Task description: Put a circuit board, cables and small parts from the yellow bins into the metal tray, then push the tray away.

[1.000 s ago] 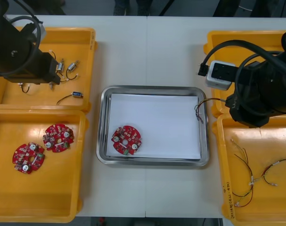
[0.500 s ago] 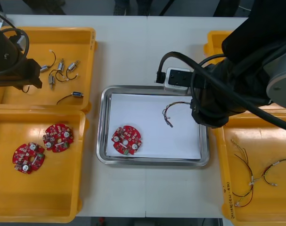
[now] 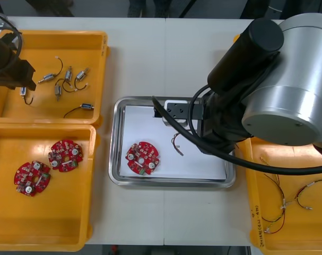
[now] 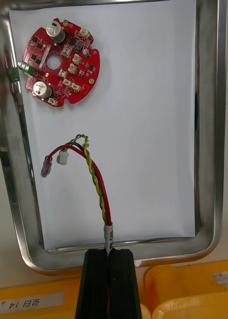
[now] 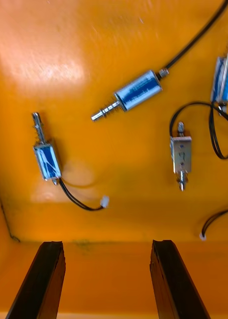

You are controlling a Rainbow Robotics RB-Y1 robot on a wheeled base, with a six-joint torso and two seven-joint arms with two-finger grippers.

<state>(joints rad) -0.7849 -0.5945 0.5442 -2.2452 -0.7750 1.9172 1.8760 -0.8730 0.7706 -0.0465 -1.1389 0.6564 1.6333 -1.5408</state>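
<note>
Red and yellow cable (image 4: pixel 96 187) pinched at sleeved end by my right gripper (image 4: pixel 110 259), over metal tray (image 4: pixel 221 124), right of circuit board (image 4: pixel 59 62). Light, limp; sleeve likely best hold. Left gripper (image 5: pixel 106 249) spread above small metal parts (image 5: pixel 138 92), far left.

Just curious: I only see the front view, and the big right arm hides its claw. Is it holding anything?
Observer: Yes, the right gripper is shut on the red and yellow cable, whose free end reaches out over the metal tray and its white inside.
Operator: And the left claw, over the far bin?
Observer: The left gripper is open above small metal parts in the yellow bin, touching none.
</note>
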